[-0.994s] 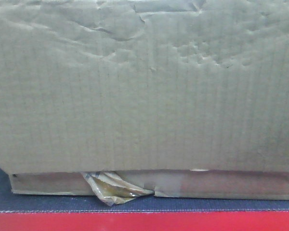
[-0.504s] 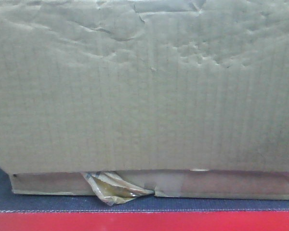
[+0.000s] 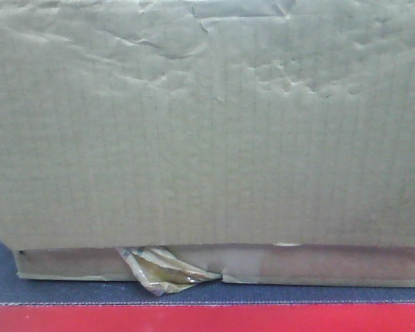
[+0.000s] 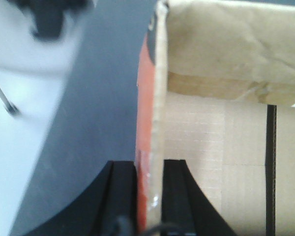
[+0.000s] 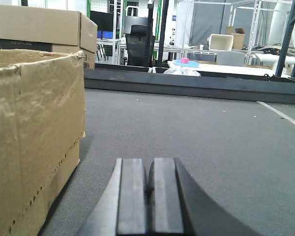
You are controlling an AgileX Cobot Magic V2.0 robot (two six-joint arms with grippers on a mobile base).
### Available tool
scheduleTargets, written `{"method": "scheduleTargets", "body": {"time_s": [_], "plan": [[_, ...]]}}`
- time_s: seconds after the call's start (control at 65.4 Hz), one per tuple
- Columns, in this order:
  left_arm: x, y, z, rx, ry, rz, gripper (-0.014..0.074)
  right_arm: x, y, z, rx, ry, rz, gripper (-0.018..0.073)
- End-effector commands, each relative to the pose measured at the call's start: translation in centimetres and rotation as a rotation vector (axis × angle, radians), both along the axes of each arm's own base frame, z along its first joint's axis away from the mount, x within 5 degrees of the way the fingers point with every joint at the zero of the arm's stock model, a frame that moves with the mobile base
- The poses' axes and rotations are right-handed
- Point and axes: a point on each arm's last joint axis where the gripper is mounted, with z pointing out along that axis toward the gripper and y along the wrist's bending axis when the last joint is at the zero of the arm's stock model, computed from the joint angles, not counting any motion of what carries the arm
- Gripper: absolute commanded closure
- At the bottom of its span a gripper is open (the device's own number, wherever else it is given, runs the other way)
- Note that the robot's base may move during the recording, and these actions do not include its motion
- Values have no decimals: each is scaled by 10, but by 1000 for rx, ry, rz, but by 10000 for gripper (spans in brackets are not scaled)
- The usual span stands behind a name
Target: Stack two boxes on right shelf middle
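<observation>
While left pincer (image 4: 148, 166) pinches thin corrugated box wall (image 4: 160, 88) — right pincer (image 5: 148, 167) pressed together.

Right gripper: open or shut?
Shut and empty: the right gripper has its two fingers pressed together with nothing between, above the grey tabletop.

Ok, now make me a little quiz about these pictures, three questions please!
1. True or false: the right end effector is holding a box.
2. What does the left end effector pinch? A) a cardboard wall B) a blue bin C) nothing
3. Fill in: the flatter box under the dented box has a crumpled ____ tag.
Key: 1 false, its fingers are shut on nothing; 2 A; 3 tape.
</observation>
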Motion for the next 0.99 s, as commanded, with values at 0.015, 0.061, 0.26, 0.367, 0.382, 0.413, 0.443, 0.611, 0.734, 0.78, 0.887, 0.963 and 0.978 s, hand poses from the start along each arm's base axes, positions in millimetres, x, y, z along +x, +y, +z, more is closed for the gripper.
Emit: {"method": "scheduleTargets", "body": {"time_s": [0.015,0.061,0.26,0.367,0.382,0.413,0.443,0.611,0.734,0.78,0.887,0.963,0.978], "plan": [[-16,-25,37,-28,-118,8,708,0,0,2,-3,-19,0,724],[-19,-38,47,-45,-160,-18,708,0,0,2,-3,-19,0,724],[-29,-110,62,-147,-239,-131,708,0,0,2,-3,-19,0,724],[-28,-144,56,-155,-231,-172,708,0,0,2,-3,-19,0,724],[-27,-148,55,-153,-228,-180,708,0,0,2,-3,-19,0,724],[-27,-157,53,-153,-223,-193,708,0,0,2,-3,-19,0,724],[-26,-168,50,-152,-215,-216,708,0,0,2,-3,-19,0,724],[-18,-210,27,-182,-150,-261,708,0,0,2,-3,-19,0,724],[-12,-236,2,-170,-74,-289,708,0,0,2,-3,-19,0,724],[-9,-241,-6,-165,-48,-287,708,0,0,2,-3,-19,0,724],[-5,-248,-31,-148,23,-265,708,0,0,2,-3,-19,0,724],[-3,-250,-47,-129,74,-253,708,0,0,2,-3,-19,0,724],[-3,-250,-50,-128,82,-248,708,0,0,2,-3,-19,0,724]]}}
